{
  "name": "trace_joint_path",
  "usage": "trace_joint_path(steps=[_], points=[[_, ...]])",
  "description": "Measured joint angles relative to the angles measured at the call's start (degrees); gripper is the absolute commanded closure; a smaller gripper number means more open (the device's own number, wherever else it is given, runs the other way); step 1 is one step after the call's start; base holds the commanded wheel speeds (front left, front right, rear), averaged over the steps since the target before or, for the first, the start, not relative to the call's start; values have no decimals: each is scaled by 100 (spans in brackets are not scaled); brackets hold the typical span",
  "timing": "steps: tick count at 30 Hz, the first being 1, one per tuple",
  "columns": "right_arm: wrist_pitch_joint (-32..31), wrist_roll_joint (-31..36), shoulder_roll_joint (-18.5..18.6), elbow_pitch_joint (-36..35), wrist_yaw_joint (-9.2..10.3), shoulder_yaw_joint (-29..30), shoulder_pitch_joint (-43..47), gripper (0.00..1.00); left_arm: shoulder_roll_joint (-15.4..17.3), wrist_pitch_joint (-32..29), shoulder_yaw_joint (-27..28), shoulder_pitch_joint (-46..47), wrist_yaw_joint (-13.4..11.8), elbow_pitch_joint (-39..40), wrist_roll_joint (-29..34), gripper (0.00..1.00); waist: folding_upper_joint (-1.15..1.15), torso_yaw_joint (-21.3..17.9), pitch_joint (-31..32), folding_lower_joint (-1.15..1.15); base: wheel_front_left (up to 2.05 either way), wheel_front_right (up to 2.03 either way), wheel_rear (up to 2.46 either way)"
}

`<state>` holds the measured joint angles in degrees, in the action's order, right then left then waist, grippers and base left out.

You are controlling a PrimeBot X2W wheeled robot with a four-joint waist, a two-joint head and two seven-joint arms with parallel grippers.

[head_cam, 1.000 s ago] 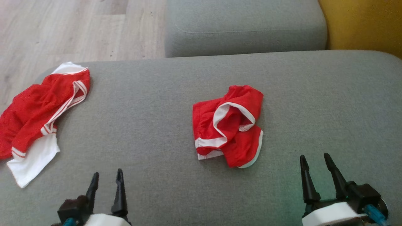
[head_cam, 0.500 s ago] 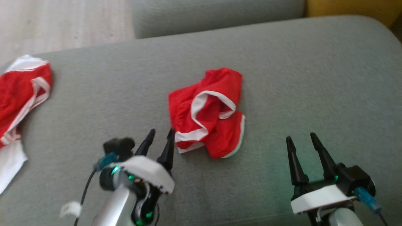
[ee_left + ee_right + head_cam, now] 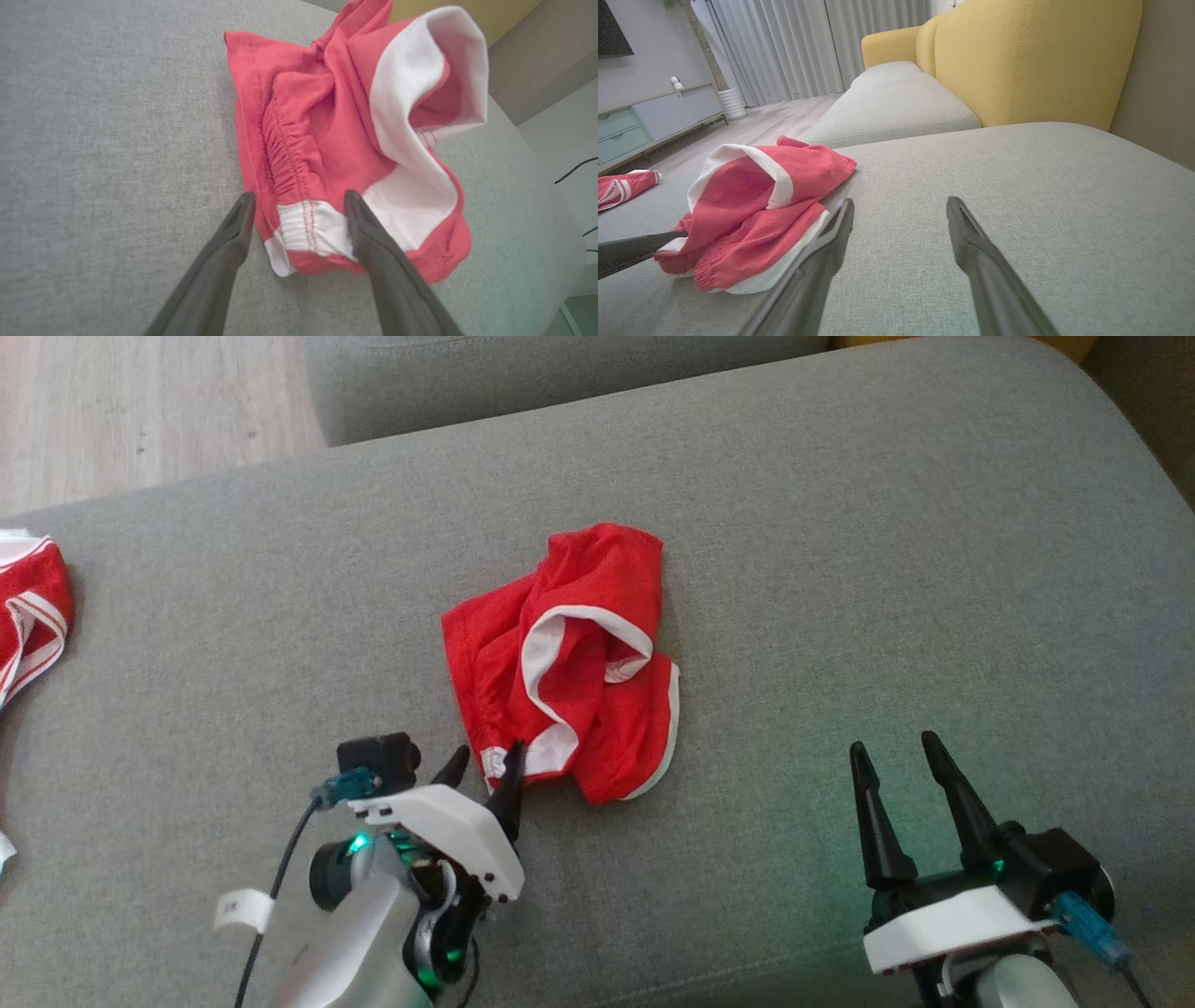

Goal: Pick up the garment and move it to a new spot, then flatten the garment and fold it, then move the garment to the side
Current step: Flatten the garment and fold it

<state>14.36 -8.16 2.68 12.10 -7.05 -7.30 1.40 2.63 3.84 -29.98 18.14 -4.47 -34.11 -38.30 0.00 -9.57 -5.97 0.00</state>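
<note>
Red garment (image 3: 560,663), white trim

Bare sofa cushion (image 3: 868,569) surrounds the garment (image 3: 569,700).

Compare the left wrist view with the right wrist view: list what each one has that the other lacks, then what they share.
Left wrist view, not the right: both open fingers of the left gripper set around the garment's white-trimmed corner, and a black cable beyond the cushion. Right wrist view, not the left: the right gripper, open over bare cushion, a second red garment far off, curtains and a pale cabinet. Shared: the crumpled red-and-white garment on the grey cushion, and one of the left fingers at its edge.
</note>
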Motion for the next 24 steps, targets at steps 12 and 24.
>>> trace_joint_path(steps=[12, 24], points=[[0, -36, 0, 36, 0, -7, 1, 0, -2, 86, -474, 4, -24, -130, -156, 58, 0, -12, 69, 0, 0, 0, 0], [0, -87, 0, 59, 0, -14, 0, 0, 23, 92, -494, 474, -41, 371, -381, 100, 0, -146, 46, 0, 0, 0, 0]])
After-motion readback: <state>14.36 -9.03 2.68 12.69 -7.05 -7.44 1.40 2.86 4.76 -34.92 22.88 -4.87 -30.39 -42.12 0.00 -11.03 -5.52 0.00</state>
